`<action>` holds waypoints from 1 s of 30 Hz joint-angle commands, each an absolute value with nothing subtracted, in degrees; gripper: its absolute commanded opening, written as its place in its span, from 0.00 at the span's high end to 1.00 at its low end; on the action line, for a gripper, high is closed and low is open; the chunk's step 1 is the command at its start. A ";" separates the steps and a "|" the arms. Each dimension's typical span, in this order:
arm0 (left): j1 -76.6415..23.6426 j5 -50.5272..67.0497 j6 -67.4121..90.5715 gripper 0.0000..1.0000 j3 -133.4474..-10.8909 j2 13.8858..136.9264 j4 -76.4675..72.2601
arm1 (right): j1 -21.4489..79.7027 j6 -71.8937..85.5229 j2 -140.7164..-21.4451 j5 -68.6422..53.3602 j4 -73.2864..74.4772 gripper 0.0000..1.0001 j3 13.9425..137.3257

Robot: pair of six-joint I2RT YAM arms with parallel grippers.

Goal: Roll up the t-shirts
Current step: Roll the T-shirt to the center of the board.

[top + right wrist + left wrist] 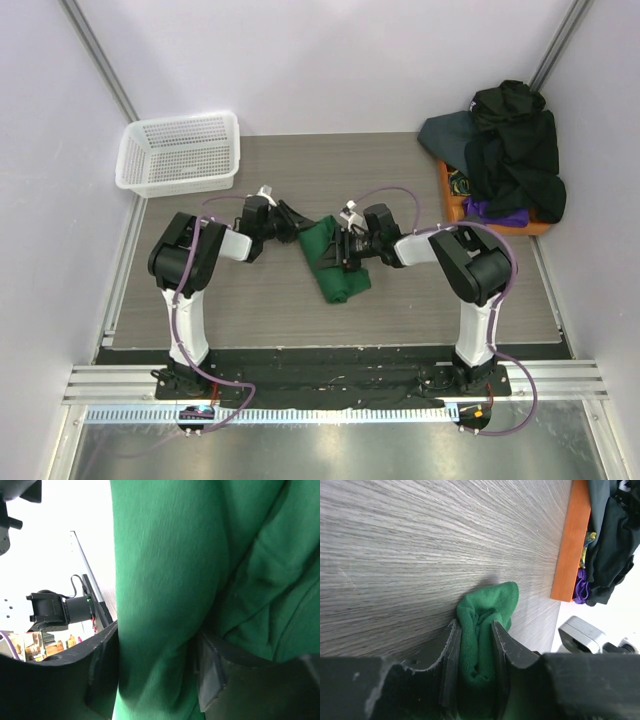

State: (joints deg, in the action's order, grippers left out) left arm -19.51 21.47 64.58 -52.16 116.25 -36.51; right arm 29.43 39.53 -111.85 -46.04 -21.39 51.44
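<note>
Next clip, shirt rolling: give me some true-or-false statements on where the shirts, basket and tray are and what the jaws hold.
1. The left jaws pinch a fold of the green t-shirt. True.
2. The white basket holds a rolled shirt. False: nothing lies in it.
3. A pile of dark shirts lies on the orange tray at the table's far right corner. True.
4. The green t-shirt lies on the tray. False: it lies on the table between the two arms.
5. Green fabric sits between the right jaws. True.

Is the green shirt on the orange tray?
No: the green shirt lies on the table mid-scene, well apart from the tray at the far right.
</note>
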 commanded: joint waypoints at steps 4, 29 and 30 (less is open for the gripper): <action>-19.51 17.75 60.91 0.82 -51.94 113.82 -36.04 | 30.32 35.34 -103.90 -41.76 -7.75 0.33 47.64; -20.48 17.40 59.24 0.84 -52.29 111.71 -33.66 | 37.35 28.21 -89.03 -22.23 12.93 0.47 46.23; -20.48 17.49 59.24 0.84 -52.29 111.71 -33.49 | 37.35 28.47 -89.12 -22.76 12.48 0.46 45.88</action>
